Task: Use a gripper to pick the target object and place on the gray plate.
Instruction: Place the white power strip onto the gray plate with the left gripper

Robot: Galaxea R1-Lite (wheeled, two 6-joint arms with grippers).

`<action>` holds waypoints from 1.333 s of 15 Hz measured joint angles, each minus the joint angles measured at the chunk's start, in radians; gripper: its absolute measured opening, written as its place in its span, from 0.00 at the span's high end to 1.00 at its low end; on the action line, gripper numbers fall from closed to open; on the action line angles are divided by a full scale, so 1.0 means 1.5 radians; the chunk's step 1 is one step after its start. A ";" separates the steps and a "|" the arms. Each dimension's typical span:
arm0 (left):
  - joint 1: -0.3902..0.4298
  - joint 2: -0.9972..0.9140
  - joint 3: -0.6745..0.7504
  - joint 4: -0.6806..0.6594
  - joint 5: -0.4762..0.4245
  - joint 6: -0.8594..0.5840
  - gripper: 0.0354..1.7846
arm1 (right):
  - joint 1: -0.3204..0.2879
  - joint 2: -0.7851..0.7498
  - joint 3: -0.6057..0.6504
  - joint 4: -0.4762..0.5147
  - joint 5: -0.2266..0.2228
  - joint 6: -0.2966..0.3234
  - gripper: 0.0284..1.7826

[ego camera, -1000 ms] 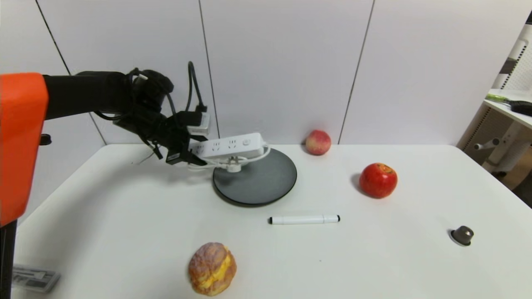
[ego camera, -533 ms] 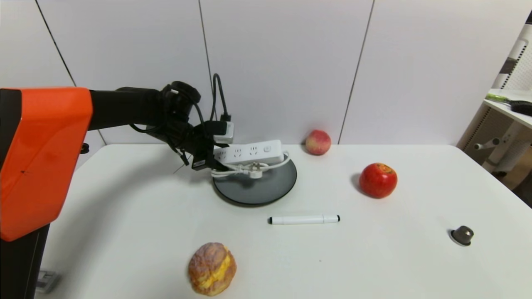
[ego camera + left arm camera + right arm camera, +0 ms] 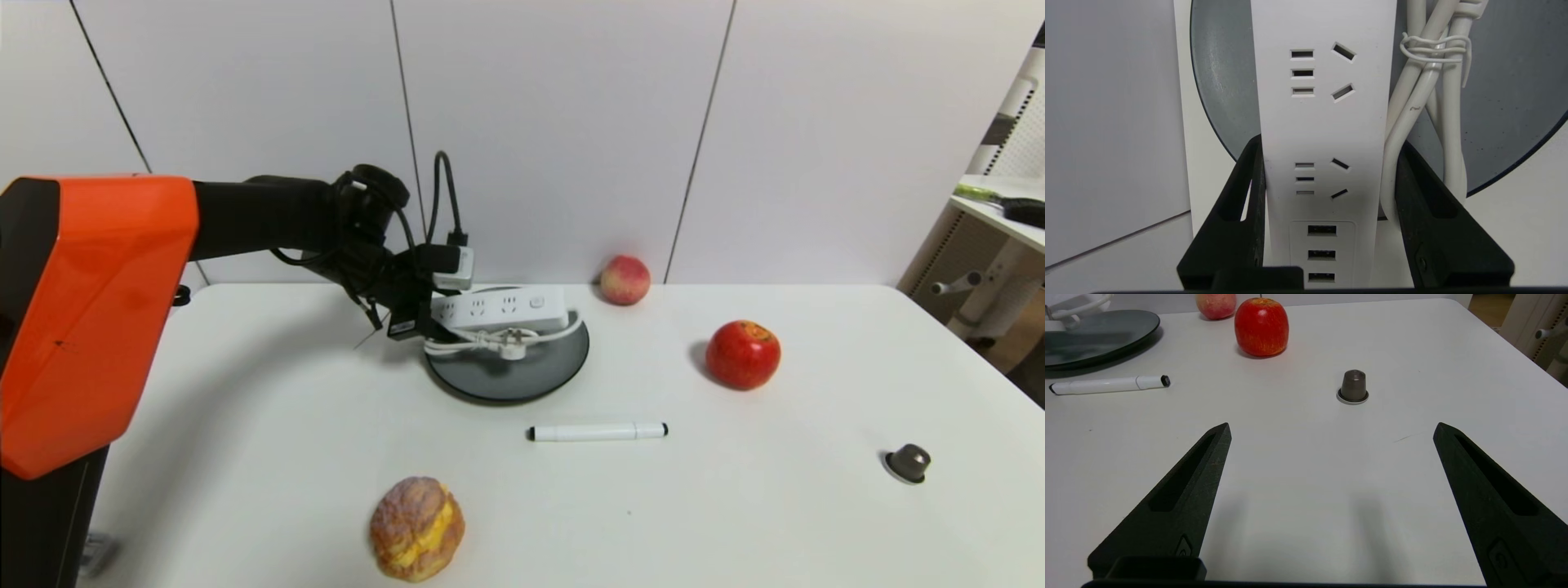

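Two grippers are on my screens. From the left, my left gripper (image 3: 424, 320) pinches the near end of the power strip (image 3: 500, 308), fingers (image 3: 1249, 196) pressed against its long sides. I see the strip lying level across the far half of the gray plate (image 3: 522, 371); whether it touches the plate I cannot tell. Its coiled cord (image 3: 502, 336) rests on the plate. Further right on the table (image 3: 800, 506) lie a white marker (image 3: 598, 431), a red apple (image 3: 743, 354) and a small capsule (image 3: 908, 463). My right gripper (image 3: 1331, 433) sits low over the table's near right, fingers spread wide.
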 joint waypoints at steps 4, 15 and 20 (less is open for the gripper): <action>-0.005 0.000 0.000 0.002 0.003 0.003 0.50 | 0.000 0.000 0.000 0.000 0.000 0.000 0.04; -0.005 -0.007 0.000 0.009 0.003 0.008 0.50 | 0.000 0.000 0.000 0.000 0.000 0.000 0.04; -0.006 -0.004 0.000 0.031 0.006 0.009 0.50 | 0.000 0.000 0.000 0.000 0.000 0.000 0.04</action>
